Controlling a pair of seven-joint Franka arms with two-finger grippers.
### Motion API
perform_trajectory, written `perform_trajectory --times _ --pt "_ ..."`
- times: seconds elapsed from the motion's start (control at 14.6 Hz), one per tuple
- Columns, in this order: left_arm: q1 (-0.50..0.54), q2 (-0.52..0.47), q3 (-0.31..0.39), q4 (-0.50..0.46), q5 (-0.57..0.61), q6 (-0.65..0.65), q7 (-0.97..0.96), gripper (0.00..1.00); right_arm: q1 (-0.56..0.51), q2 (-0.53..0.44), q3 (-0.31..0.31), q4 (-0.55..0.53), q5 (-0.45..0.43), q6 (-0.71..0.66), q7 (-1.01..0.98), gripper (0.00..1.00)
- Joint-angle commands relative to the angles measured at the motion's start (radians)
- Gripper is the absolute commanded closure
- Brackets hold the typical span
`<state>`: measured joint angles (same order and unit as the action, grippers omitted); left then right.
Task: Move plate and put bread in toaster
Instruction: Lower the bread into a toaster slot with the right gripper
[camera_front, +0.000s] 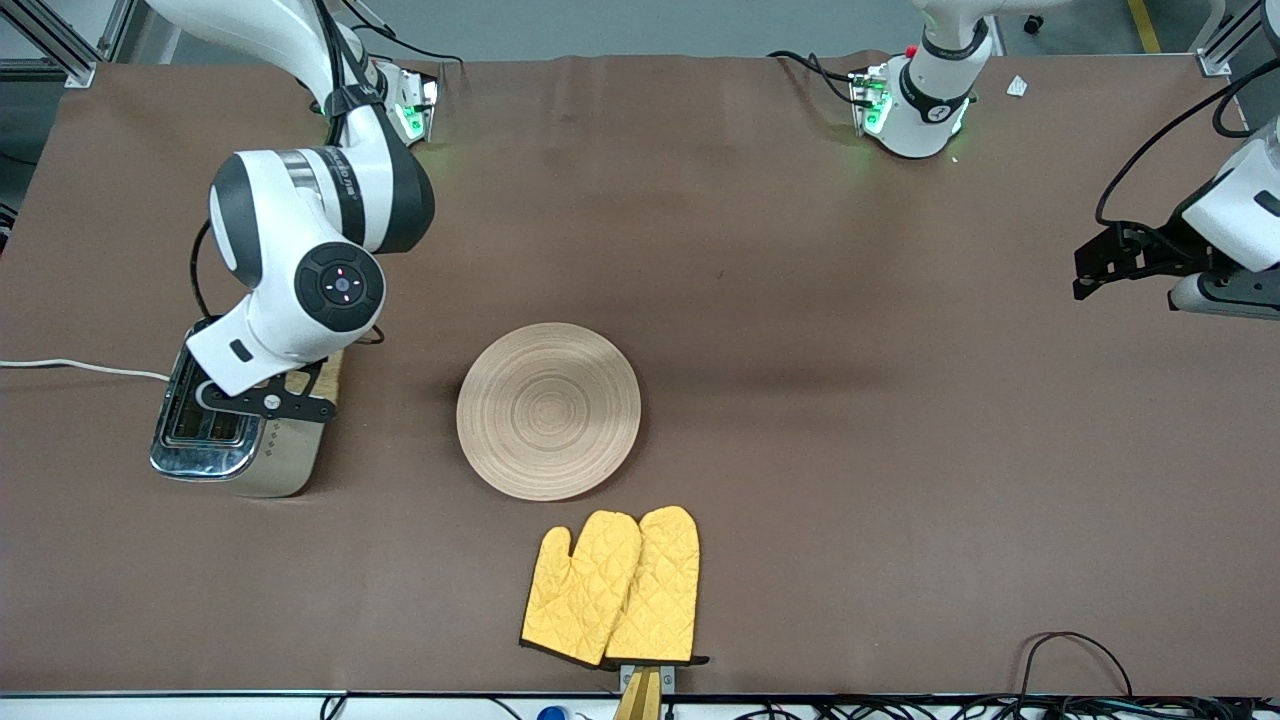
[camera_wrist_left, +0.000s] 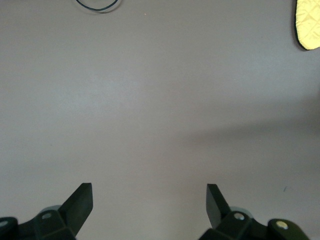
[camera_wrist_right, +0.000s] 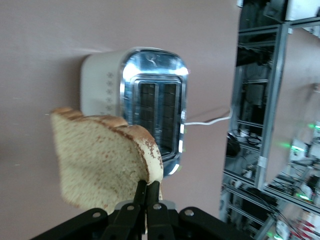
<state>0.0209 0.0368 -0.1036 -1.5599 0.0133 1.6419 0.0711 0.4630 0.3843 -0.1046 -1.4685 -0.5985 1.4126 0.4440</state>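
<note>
The round wooden plate (camera_front: 548, 410) lies bare at the middle of the table. The toaster (camera_front: 215, 445) stands toward the right arm's end, and the right wrist view shows both slots of the toaster (camera_wrist_right: 150, 100) empty. My right gripper (camera_wrist_right: 148, 186) is shut on one edge of the bread (camera_wrist_right: 100, 160) and holds the slice in the air above the toaster. In the front view the right hand (camera_front: 285, 345) covers part of the toaster. My left gripper (camera_wrist_left: 149, 192) is open and empty, waiting over bare table at the left arm's end (camera_front: 1200, 290).
A pair of yellow oven mitts (camera_front: 612, 588) lies near the front edge, nearer the camera than the plate; one tip shows in the left wrist view (camera_wrist_left: 307, 25). The toaster's white cord (camera_front: 80, 368) runs off the table's end. A black cable (camera_front: 1075, 650) loops at the front edge.
</note>
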Motion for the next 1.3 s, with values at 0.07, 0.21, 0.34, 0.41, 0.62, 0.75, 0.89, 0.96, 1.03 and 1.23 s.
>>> perform_trajectory --times 0.07,0.21,0.34,0.41,0.62,0.75,0.89,0.96,1.03,1.23 --pt "-0.001 -0.017 -0.002 -0.016 0.004 0.010 -0.004 0.00 -0.042 -0.008 0.003 -0.018 -0.102 -0.059 -0.013 1.00" --pt "-0.002 -0.017 -0.002 -0.016 0.007 0.012 -0.004 0.00 -0.079 -0.007 0.003 -0.022 -0.128 -0.063 -0.016 1.00" --pt "0.001 -0.014 -0.002 -0.015 0.008 0.013 -0.002 0.00 -0.112 -0.007 0.003 -0.022 -0.151 -0.063 -0.019 1.00" --pt "0.001 -0.014 -0.002 -0.016 0.008 0.013 -0.002 0.00 -0.115 -0.004 0.003 -0.022 -0.164 -0.063 -0.018 1.00" --pt "0.001 -0.015 -0.002 -0.016 0.008 0.013 -0.002 0.00 -0.125 0.013 0.003 -0.024 -0.188 -0.061 -0.013 1.00" --pt "0.001 -0.015 -0.002 -0.016 0.008 0.013 -0.002 0.00 -0.124 0.031 0.003 -0.030 -0.199 -0.061 -0.005 1.00" --pt "0.001 -0.015 -0.002 -0.016 0.008 0.013 -0.002 0.00 -0.126 0.045 0.003 -0.030 -0.199 -0.050 -0.001 1.00" --pt "0.001 -0.015 -0.002 -0.016 0.008 0.013 -0.002 0.00 -0.126 0.048 0.003 -0.030 -0.199 -0.047 0.005 1.00" --pt "-0.001 -0.015 -0.002 -0.016 0.008 0.013 -0.002 0.00 -0.124 0.056 0.005 -0.029 -0.201 -0.046 0.008 1.00" --pt "-0.002 -0.015 -0.002 -0.016 0.008 0.013 -0.002 0.00 -0.118 0.074 0.005 -0.027 -0.201 -0.044 0.045 1.00"
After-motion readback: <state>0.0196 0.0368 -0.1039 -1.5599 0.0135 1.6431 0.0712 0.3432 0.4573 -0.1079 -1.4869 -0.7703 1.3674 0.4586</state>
